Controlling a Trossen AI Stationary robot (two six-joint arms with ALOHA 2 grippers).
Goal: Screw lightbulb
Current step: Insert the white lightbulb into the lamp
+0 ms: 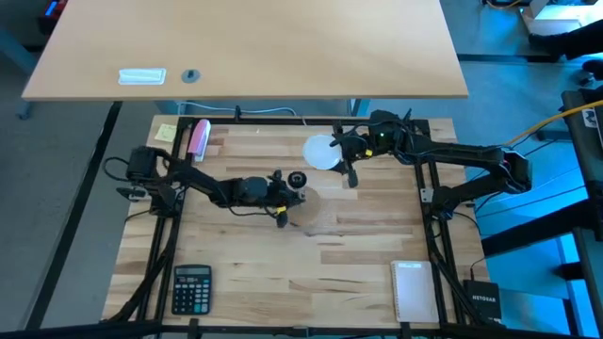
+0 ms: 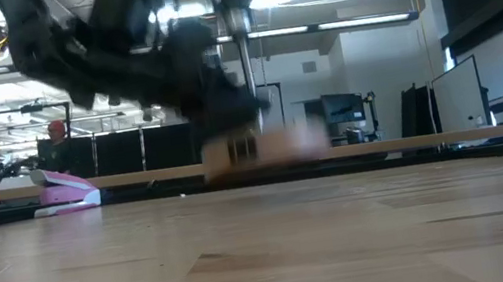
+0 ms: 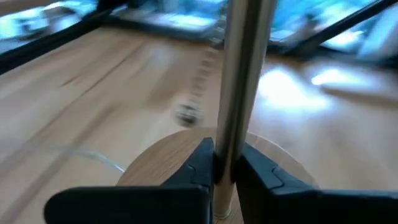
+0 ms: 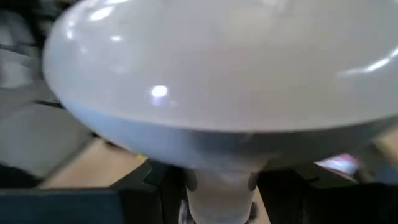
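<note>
The left gripper [image 3: 225, 169] is clenched on the lamp's thin metal pole [image 3: 239, 74], just above the round wooden base [image 3: 155, 165]. The pole stands straight up, and the black socket [image 1: 299, 179] sits on top of it. The right gripper [image 4: 217, 180] grasps the white lightbulb [image 1: 321, 152] by its narrow neck. The lightbulb hangs in the air just behind the socket and a bit toward the right arm's side, so the right arm is nearer. It looks ready to go over the socket. I cannot read any writing on the lightbulb.
</note>
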